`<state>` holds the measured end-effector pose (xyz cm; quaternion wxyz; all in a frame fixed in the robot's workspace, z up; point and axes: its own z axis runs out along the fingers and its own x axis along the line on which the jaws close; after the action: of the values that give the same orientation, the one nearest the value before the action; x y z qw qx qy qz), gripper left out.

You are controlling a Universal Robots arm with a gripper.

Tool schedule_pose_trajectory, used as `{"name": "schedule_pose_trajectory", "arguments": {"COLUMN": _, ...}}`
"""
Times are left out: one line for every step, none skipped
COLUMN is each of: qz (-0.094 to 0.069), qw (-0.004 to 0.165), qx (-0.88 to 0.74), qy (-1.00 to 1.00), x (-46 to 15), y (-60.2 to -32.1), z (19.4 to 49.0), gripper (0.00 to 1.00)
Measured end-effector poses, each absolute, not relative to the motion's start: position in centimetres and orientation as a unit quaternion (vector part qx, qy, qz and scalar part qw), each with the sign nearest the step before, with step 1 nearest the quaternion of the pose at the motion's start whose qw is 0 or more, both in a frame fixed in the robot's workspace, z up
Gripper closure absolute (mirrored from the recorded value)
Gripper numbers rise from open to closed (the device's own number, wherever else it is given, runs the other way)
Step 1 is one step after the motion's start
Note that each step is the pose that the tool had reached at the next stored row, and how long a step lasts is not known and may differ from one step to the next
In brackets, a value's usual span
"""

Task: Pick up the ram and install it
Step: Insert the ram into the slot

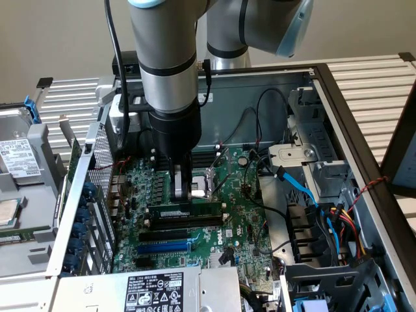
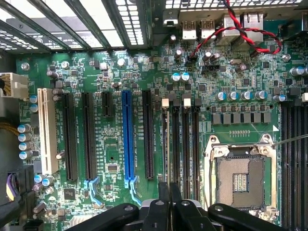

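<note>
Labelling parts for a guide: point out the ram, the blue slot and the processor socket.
ram [image 1: 198, 211], exterior view, on its flat side
blue slot [image 2: 127, 139], wrist view, halfway along it
processor socket [image 2: 239, 180], wrist view, its centre

Dark-green ram [image 1: 195, 211] — white label, green motherboard [image 1: 237, 218], blue slot [image 1: 166, 246]

— Where does the ram [image 1: 185, 211] sit?
— Straight under the fingers [image 1: 179, 183], on edge in a slot of the motherboard [image 1: 240, 218], its top edge caught between them.
— And around the fingers?
— The processor socket [image 1: 207, 185] lies just beside them, toward the exterior view's right. Nearer the camera than the fingers run the empty slots [image 1: 182, 235], then the expansion slot [image 1: 166, 247], then the power supply [image 1: 156, 289] at the near edge of the case [image 1: 339, 120].
— Farther right?
— The drive cage [image 1: 312, 172] and the cables [image 1: 331, 218], well apart from the fingers.
</note>
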<state>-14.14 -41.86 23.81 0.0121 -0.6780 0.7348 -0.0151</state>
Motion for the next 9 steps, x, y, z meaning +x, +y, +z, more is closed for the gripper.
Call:
{"name": "schedule_pose_trajectory", "arguments": {"qz": -0.015, "qw": 0.012, "qx": -0.678, "qy": 0.735, "x": -14.14, "y": -41.86, "z": 23.81, "gripper": 0.88}}
{"name": "schedule_pose_trajectory", "arguments": {"qz": -0.015, "qw": 0.012, "qx": -0.678, "qy": 0.735, "x": -14.13, "y": -41.85, "z": 23.81, "gripper": 0.88}}
{"name": "schedule_pose_trajectory", "arguments": {"qz": -0.015, "qw": 0.012, "qx": -0.678, "qy": 0.735, "x": -14.14, "y": -41.85, "z": 23.81, "gripper": 0.88}}
{"name": "schedule_pose_trajectory", "arguments": {"qz": -0.014, "qw": 0.011, "qx": -0.678, "qy": 0.735, "x": -14.13, "y": -41.85, "z": 23.81, "gripper": 0.88}}
{"name": "schedule_pose_trajectory", "arguments": {"qz": -0.013, "qw": 0.010, "qx": -0.678, "qy": 0.735, "x": -14.14, "y": -41.85, "z": 23.81, "gripper": 0.88}}
{"name": "schedule_pose_trajectory", "arguments": {"qz": -0.013, "qw": 0.010, "qx": -0.678, "qy": 0.735, "x": -14.14, "y": -41.85, "z": 23.81, "gripper": 0.88}}
{"name": "schedule_pose_trajectory", "arguments": {"qz": -0.013, "qw": 0.010, "qx": -0.678, "qy": 0.735, "x": -14.14, "y": -41.85, "z": 23.81, "gripper": 0.88}}
{"name": "schedule_pose_trajectory", "arguments": {"qz": -0.013, "qw": 0.010, "qx": -0.678, "qy": 0.735, "x": -14.13, "y": -41.85, "z": 23.80, "gripper": 0.88}}
{"name": "schedule_pose_trajectory", "arguments": {"qz": -0.013, "qw": 0.010, "qx": -0.678, "qy": 0.735, "x": -14.13, "y": -41.84, "z": 23.79, "gripper": 0.88}}
